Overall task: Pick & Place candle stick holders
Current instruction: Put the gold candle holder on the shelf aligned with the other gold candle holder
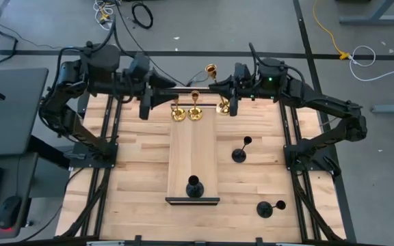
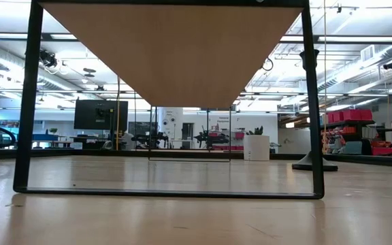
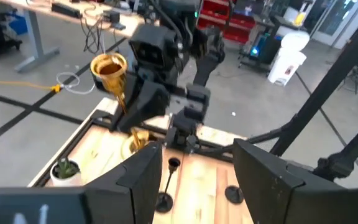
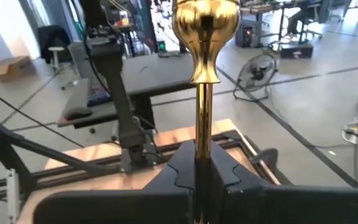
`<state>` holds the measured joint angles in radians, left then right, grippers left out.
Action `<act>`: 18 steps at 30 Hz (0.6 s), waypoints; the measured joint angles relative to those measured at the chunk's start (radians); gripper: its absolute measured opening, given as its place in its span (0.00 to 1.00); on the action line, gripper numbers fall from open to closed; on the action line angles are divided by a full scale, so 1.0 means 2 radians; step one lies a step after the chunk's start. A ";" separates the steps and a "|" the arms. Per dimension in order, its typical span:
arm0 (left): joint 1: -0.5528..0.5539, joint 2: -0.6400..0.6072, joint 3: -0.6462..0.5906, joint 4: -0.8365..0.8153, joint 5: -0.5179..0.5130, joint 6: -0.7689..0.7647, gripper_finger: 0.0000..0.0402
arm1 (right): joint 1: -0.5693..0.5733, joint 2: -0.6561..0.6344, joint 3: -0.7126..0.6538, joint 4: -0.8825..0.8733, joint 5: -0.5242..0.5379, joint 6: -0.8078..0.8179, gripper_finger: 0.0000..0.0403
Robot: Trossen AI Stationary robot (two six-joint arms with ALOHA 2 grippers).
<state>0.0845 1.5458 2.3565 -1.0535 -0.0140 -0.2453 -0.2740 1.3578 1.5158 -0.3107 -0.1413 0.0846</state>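
the wooden worktop [image 1: 142, 171] sits inside a black frame, and a long pale board [image 1: 193, 160] lies down its middle, running from the far edge toward a dark bar [image 1: 192, 201] near the near edge.

both dark arms reach in over the far edge. the right gripper [image 4: 199, 171] is closed tight on the thin stem of a brass candle stick holder [image 4: 204, 68], which stands upright between its fingers with the cup uppermost; from above, this holder [image 1: 213, 71] hangs over the far edge of the worktop, just beyond the board's far end, with its base by the board's far right corner. the left gripper [image 3: 194, 165] hovers by the board's far left corner with its fingers [image 3: 143, 174] spread well apart and nothing between them.

counted from above, there are six candle stick holders: three brass and three black. two brass ones [image 1: 178, 113] [image 1: 195, 112] stand side by side, upright, on the far end of the board, just beside the left gripper; the third is the one in the right gripper. one black holder [image 1: 195, 186] stands upright on the near end of the board, close to the dark bar. a second black holder [image 1: 241, 152] stands upright on the worktop right of the board, about halfway along it. the third black holder [image 1: 269, 207] lies toward the near right corner of the worktop.

a small white pot with green in it [image 3: 66, 171] shows in the left wrist view on the worktop's edge.
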 joint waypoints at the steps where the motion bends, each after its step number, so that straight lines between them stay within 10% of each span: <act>1: 0.000 0.000 0.000 -0.005 0.000 0.000 0.49 | -0.004 -0.001 0.000 -0.004 0.000 -0.003 0.01; 18: 0.000 -0.002 0.000 -0.051 0.000 -0.003 0.49 | -0.073 -0.019 0.000 -0.021 -0.023 -0.024 0.01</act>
<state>0.0845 1.5414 2.3562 -1.1563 -0.0147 -0.2504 -0.4205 1.3198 1.5158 -0.3531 -0.1870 0.0365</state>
